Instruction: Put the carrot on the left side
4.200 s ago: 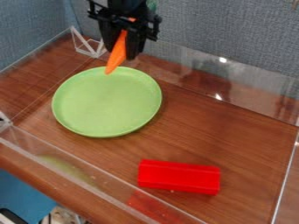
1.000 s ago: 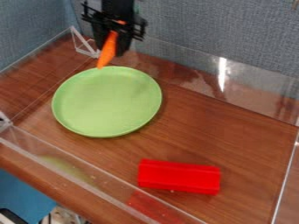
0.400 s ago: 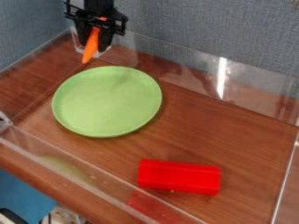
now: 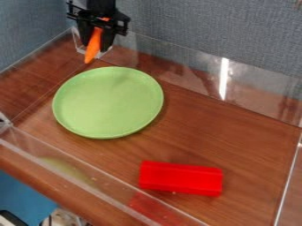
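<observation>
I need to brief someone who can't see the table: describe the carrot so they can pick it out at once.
Start at the round light green plate on the brown wooden table. Just beyond its far left edge, the black tool hangs over the table, shut on a small orange tapered toy carrot. It is the only orange thing; the red rectangular block lies near the front.

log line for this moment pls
gripper: shut on carrot | carrot: in air, up-left of plate | block: untouched

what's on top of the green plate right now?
Nothing rests on the round green plate; its whole surface shows bare. The small orange toy carrot hangs shut in the black end effector beyond the plate's far-left rim. The carrot's top is hidden by the fingers.
</observation>
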Motion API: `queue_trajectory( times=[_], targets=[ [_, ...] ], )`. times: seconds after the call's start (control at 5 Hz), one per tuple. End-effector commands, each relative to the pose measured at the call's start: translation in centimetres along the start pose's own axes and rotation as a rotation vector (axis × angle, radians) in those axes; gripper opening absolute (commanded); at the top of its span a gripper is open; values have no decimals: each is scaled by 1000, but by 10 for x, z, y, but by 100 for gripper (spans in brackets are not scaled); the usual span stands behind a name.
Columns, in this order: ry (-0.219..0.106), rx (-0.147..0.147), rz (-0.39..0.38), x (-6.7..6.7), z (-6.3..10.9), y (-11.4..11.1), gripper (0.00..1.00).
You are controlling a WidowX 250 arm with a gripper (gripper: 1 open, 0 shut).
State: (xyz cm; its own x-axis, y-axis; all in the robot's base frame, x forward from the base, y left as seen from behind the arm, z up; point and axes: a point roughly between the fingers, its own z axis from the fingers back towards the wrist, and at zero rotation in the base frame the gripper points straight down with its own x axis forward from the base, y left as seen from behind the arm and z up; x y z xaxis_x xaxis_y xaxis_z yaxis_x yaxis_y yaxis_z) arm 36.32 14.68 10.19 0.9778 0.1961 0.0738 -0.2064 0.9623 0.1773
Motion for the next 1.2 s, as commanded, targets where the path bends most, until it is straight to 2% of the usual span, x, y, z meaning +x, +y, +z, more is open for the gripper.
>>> queue_trajectory(
  times=[0.0, 0.8, 1.0],
  targets=[
    [-64, 19, 32, 12, 22, 6, 0],
    [-52, 39, 61, 24, 20, 1, 0],
    [-57, 40, 61, 25, 24, -3, 0]
  ],
)
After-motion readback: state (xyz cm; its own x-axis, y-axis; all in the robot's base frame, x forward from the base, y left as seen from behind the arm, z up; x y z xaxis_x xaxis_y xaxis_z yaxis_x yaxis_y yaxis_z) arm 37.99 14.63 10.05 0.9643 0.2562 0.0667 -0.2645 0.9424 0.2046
